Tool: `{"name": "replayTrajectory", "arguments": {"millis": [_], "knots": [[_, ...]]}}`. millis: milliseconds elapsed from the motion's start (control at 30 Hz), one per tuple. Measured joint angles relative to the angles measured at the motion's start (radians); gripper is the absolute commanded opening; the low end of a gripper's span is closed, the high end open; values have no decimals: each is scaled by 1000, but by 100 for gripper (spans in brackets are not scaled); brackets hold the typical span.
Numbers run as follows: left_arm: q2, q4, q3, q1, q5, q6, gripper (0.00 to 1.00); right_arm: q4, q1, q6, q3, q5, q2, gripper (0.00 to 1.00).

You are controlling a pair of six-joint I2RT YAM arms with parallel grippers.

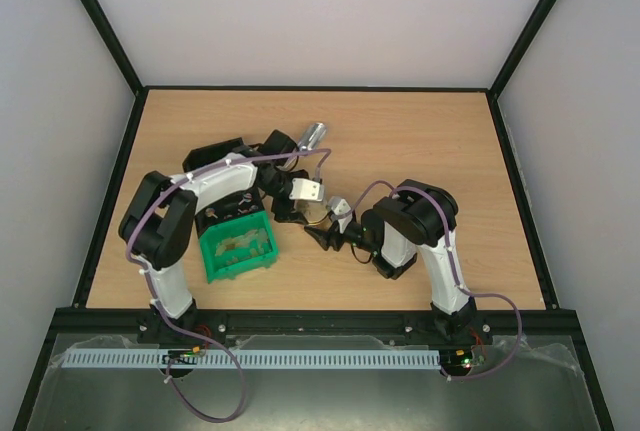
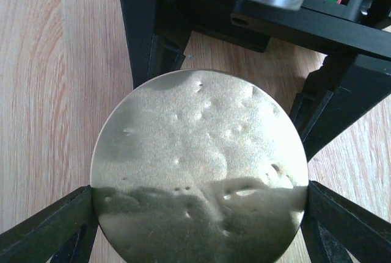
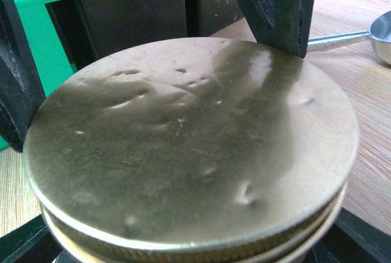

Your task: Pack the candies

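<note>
Near the centre of the overhead view, two black robot arms meet over a light wooden table (image 1: 420, 141), their fingers gathered around a small container (image 1: 318, 213) with a round brassy lid (image 2: 195, 165).

Seen from the left wrist camera, the lid fills the middle of the frame, a dull gold disc with small dents. The left gripper (image 2: 200, 197) has its fingers (image 2: 55, 229) spread wide, coming in from the lower left and lower right corners and pressed against opposite edges of the lid.

From the upper part of that same frame, the right gripper (image 3: 192, 238) reaches in, and its two fingers (image 2: 153, 49) slip beneath the lid's rim on either side. It appears clamped wide on the container just under the lid. In the right wrist view its own fingers show only as dark slivers in the bottom corners.

The candies (image 1: 238, 244) lie in a green bin (image 1: 240, 271), to the lower left of the grippers in the overhead view and close beside the left arm. They show there as a pale yellowish heap, too small to tell apart.

A black box (image 3: 128, 16) stands just behind the green bin, at the upper left of the right wrist view.

A metal scoop (image 1: 313, 136) rests on the table above the grippers in the overhead view, well apart from the bin.
</note>
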Motion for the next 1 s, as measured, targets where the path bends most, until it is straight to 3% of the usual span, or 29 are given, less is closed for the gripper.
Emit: {"name": "replayTrajectory", "arguments": {"millis": [67,167,267,433,633,1000], "knots": [[8,-12,10,8,16,19,54,0,0,2,0,1,0,34],[11,-13,11,18,34,34,81,0,0,4,0,2,0,34],[11,-13,11,23,42,18,93,0,0,10,0,3,0,34],[-26,35,-27,34,26,-101,99,1,2,45,2,24,-3,34],[-185,183,-175,56,-32,-292,99,1,7,51,3,40,-3,34],[-215,438,-319,-9,-82,-624,99,1,23,43,4,85,-1,34]]}}
